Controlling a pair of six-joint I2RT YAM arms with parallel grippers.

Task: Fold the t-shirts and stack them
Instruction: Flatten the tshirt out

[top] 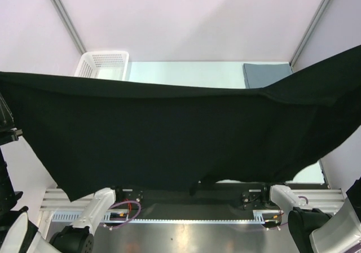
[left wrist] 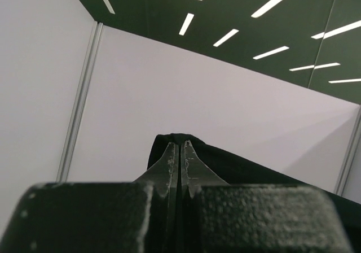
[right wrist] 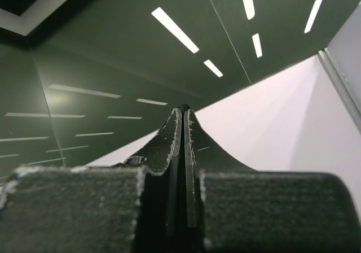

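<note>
Overhead view: a large black t-shirt [top: 169, 134] hangs spread in mid-air, stretched side to side across nearly the whole frame & hiding most of the bench [top: 186, 72]. Its top edge runs almost level from the left border, then climbs to the upper right & leaves the frame. Its bottom edge sags above the arm bases at the near side. Beyond it, on the bench, a grey-blue t-shirt [top: 266, 74] lies flat as a neat rectangle at far right, well apart from a white mesh basket [top: 104, 64] at far left.

Left wrist view: left pincer [left wrist: 180, 145] points up twd wall & ceiling lights, clenched, w/ a fold of the black cloth nipped at its tips & trailing off to the right.

Right wrist view: right pincer [right wrist: 183, 114] also points up, clenched tight. A fold of the black cloth sits btwn its fingers.
</note>
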